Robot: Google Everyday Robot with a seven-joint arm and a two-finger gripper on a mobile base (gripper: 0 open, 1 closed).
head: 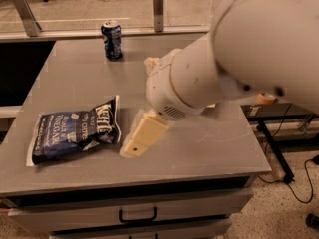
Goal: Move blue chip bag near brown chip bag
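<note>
The blue chip bag (75, 131) lies flat on the grey table (214, 138), at the front left. My gripper (135, 144) hangs from the big white arm (199, 78) and points down and left. It hovers just to the right of the blue bag's right edge, well above the table top, and holds nothing that I can see. The brown chip bag is almost wholly hidden behind the arm. Only a small cream-tan corner (151, 63) shows at the arm's upper left edge, and I cannot be sure it belongs to the bag.
A small blue soda can (111, 39) stands upright at the back of the table. A glass rail with metal posts (158, 6) runs behind the table. A drawer handle (137, 215) shows under the front edge. A black stand and cables (279, 153) are on the floor at right.
</note>
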